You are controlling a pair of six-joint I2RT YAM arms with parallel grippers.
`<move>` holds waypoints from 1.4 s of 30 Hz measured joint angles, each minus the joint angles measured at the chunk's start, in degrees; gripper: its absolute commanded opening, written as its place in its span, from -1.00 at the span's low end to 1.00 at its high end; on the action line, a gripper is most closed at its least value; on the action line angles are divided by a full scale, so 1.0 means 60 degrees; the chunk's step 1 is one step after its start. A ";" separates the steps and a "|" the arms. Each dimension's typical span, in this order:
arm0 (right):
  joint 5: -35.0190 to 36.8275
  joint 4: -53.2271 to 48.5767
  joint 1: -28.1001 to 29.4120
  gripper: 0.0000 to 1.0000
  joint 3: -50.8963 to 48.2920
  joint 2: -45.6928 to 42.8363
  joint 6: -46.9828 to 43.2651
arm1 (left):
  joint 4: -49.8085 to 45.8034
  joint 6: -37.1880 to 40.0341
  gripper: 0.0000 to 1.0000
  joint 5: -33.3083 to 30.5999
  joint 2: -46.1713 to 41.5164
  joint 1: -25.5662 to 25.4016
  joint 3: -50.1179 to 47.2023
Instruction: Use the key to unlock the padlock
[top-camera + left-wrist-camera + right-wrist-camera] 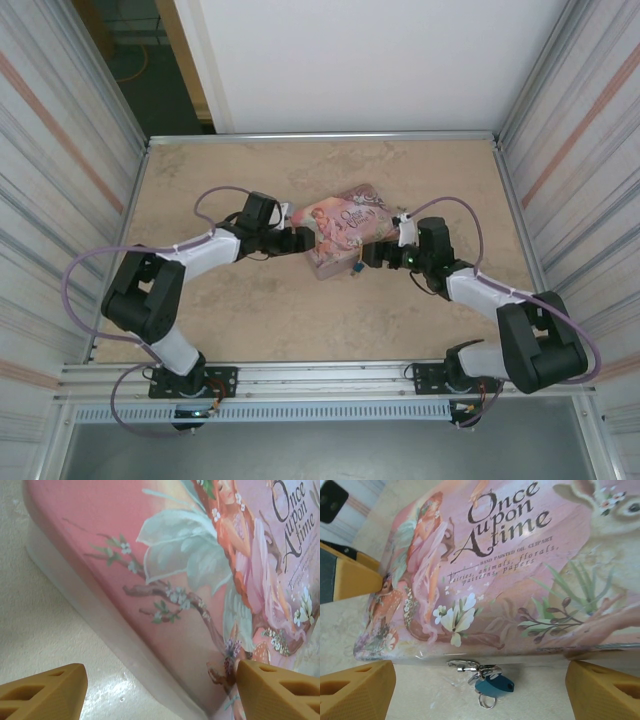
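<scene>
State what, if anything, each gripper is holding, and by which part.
Nothing is gripped. The right gripper stands open before the padlock, touching nothing. The left gripper straddles a corner of the tin, also open, one finger clear of its side.

Tin (340, 232): we find it on the tabletop (300, 310), between left tool (298, 240) and right tool (372, 256).
Padlock (493, 685): at the tin's near side, just before our right tool.

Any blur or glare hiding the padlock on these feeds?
Right wrist: padlock sharp and evenly lit, lettering on the tin crisp. Left wrist: tin's near edge soft, glare beside it. Top external: even light, padlock tiny.
</scene>
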 measured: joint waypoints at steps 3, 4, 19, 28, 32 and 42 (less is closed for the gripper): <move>0.0000 -0.0004 -0.0280 0.80 -0.0164 -0.0404 -0.0033 | -0.0255 0.0022 0.58 0.0000 -0.0237 0.0000 0.0000; -0.0007 -0.0025 -0.0364 0.81 -0.0270 -0.0590 -0.0040 | -0.0321 0.0040 0.58 0.0000 -0.0346 0.0000 0.0000; -0.1588 -0.0535 -0.0951 0.61 -0.1406 -0.2320 -0.0168 | -0.0681 0.0120 0.03 0.0113 -0.2470 -0.0058 0.0200; -0.2047 0.1228 -0.0561 0.60 -0.1687 -0.0831 0.0157 | -0.0721 0.0124 -0.36 0.0987 -0.0998 -0.1049 0.1545; -0.1694 0.2193 -0.0248 0.62 -0.1687 0.0120 0.0342 | -0.0663 0.0117 -0.41 0.1297 -0.0044 -0.1155 0.2135; -0.1417 0.3836 0.0222 0.59 -0.1563 0.1891 0.0539 | -0.0831 0.0149 -0.47 0.1315 0.1137 -0.1151 0.2368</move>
